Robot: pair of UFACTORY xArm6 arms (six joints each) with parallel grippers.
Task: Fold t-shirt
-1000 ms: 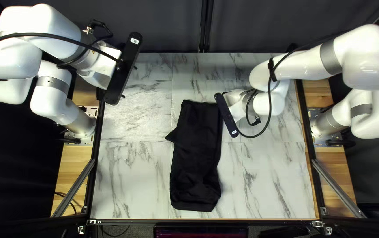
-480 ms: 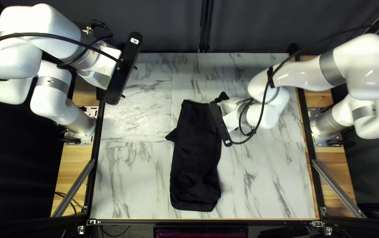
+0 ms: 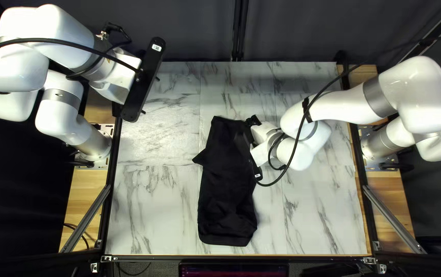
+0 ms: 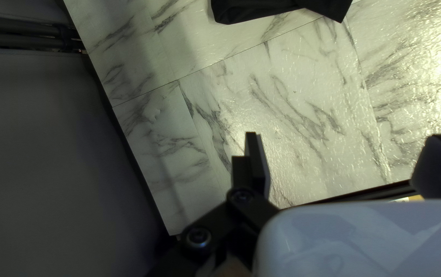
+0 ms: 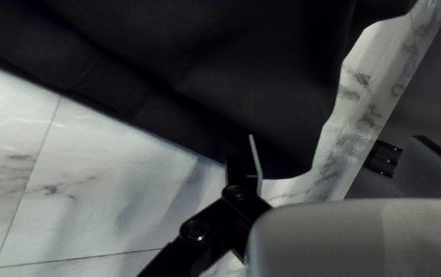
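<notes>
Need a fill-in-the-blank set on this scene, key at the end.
The shirt is ____ in color.
The arm reaching over it is my ____ one.
A pointed flap juts toward the ____ of the top left view.
The tabletop has a gray-veined ____ look.

Missing words: black; right; left; marble

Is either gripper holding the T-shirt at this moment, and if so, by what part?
Nothing is held. The left gripper is open, away from the black T-shirt; the right gripper is open at its edge.
</notes>
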